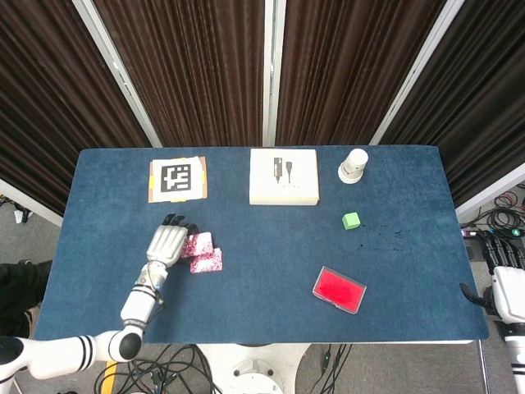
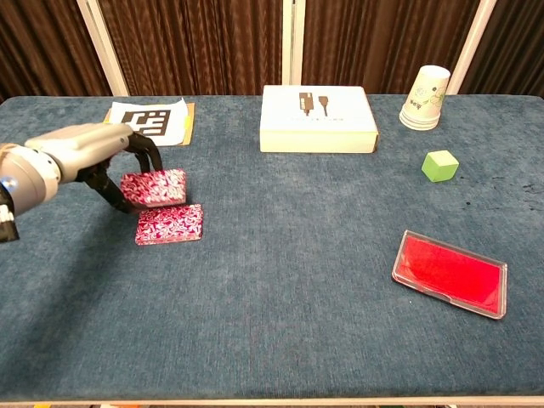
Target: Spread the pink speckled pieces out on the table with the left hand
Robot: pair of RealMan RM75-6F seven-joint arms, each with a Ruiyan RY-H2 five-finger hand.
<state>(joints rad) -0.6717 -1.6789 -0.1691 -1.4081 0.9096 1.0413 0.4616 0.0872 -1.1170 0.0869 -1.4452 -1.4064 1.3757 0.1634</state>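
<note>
Two pink speckled pieces show on the blue table's left side. One piece (image 2: 170, 223) (image 1: 207, 261) lies flat on the cloth. The other piece (image 2: 154, 187) (image 1: 198, 243) sits just behind it, slightly tilted, with its left end gripped by my left hand (image 2: 118, 162) (image 1: 166, 244), whose fingers curl over that end. The two pieces look almost touching at their edges in the chest view. My right hand (image 1: 507, 283) hangs off the table's right edge; how its fingers stand is unclear.
A marker sheet (image 2: 146, 122) lies behind the left hand. A white box (image 2: 318, 118) and paper cups (image 2: 425, 98) stand at the back. A green cube (image 2: 439, 165) and a red tray (image 2: 450, 273) sit on the right.
</note>
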